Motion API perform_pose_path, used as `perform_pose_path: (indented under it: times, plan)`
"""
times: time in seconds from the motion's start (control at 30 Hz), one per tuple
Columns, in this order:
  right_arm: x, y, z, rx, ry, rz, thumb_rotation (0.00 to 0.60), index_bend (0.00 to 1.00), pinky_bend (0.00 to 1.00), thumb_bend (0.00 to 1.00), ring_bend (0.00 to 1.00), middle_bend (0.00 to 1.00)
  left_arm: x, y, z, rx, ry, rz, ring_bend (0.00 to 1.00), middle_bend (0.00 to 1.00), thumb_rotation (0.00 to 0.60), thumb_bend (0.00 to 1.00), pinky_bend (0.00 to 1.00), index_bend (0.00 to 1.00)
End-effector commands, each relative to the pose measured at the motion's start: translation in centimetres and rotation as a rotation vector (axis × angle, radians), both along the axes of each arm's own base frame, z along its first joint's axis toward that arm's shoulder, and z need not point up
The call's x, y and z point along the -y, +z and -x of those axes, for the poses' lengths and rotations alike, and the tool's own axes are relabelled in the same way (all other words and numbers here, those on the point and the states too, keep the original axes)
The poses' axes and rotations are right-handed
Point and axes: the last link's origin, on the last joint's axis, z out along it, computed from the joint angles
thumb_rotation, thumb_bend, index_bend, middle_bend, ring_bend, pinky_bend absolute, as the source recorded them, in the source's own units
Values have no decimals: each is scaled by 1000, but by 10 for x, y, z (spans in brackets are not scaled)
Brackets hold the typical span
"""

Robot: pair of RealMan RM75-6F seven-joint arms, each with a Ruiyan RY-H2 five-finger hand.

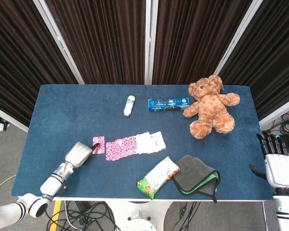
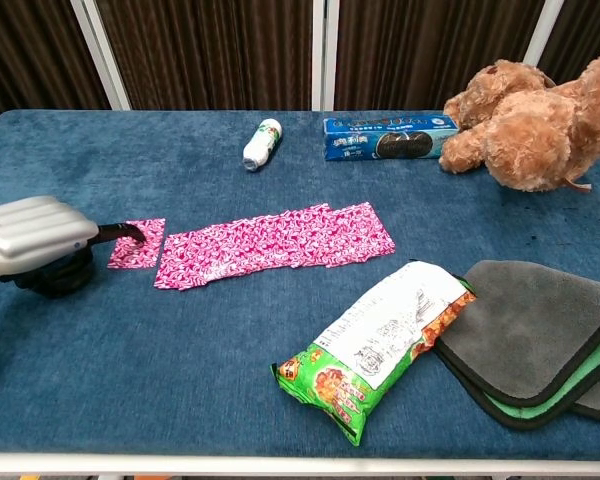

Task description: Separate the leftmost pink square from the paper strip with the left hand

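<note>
A single pink square (image 1: 98, 145) (image 2: 137, 243) lies on the blue table, a narrow gap apart from the left end of the pink patterned paper strip (image 1: 134, 145) (image 2: 277, 243). My left hand (image 1: 78, 154) (image 2: 30, 243) sits just left of the square, low on the table, and holds the square's left edge under a dark fingertip (image 2: 123, 232). My right hand (image 1: 279, 166) hangs beyond the table's right edge, fingers apart and holding nothing; the chest view does not show it.
A green snack bag (image 2: 380, 340) and a grey-green cloth (image 2: 540, 340) lie front right. A small white bottle (image 2: 261, 142), a blue cookie box (image 2: 392, 138) and a brown teddy bear (image 2: 540, 110) sit along the back.
</note>
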Motion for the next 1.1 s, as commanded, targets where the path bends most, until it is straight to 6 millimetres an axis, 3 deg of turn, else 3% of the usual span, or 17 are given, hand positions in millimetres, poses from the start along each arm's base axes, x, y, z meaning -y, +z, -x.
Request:
perform_pose_path:
  times: [0.03,0.37,0.63,0.97,1.1]
  plan:
    - [0,0,-1,-11,2,0,600,0,0,108,0,0,-3,2,3,5,12,-16,766,774,600,559,678,135]
    - [2,-3,-3,-16,0,-7,600,0,0,108,0,0,-21,17,18,-16,58,-79,766,774,600,561,677,135]
    - [3,-3,-6,-16,6,-4,600,0,0,108,0,0,-32,34,9,27,60,-133,766,774,600,563,678,135]
    - [3,-2,-5,-10,5,-3,600,0,0,108,0,0,16,10,-33,107,45,77,765,773,600,566,672,136]
    - [3,1,-4,-7,6,7,600,0,0,108,0,0,21,2,-46,125,38,93,765,774,600,566,668,136]
